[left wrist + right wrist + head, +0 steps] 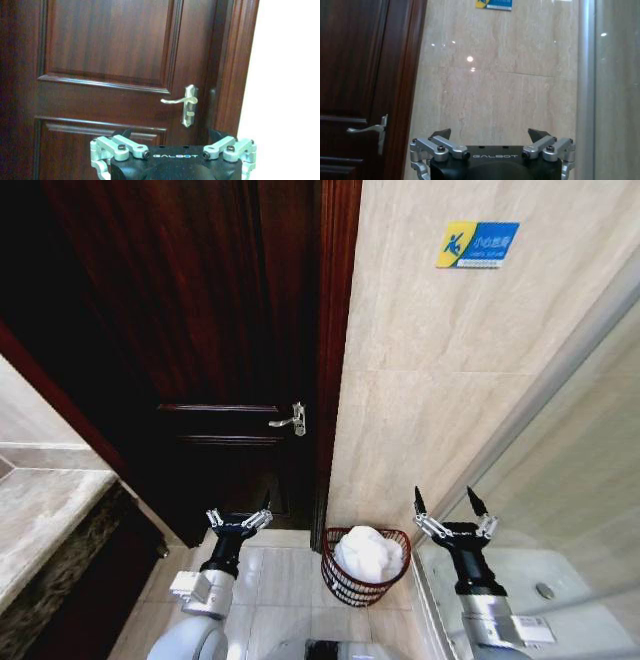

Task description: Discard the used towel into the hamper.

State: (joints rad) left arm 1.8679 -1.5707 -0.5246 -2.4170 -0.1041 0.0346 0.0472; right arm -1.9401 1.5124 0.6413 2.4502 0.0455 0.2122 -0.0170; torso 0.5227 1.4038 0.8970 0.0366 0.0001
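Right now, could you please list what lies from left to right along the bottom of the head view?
Stone countertop → left claw → hamper holding the towel → right claw → floor drain.

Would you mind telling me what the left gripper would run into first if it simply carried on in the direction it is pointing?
Most likely the dark wooden door. The left gripper, fingers open, points at its lower panels, beside the silver lever handle. Nothing stands between them, though the depth is hard to judge.
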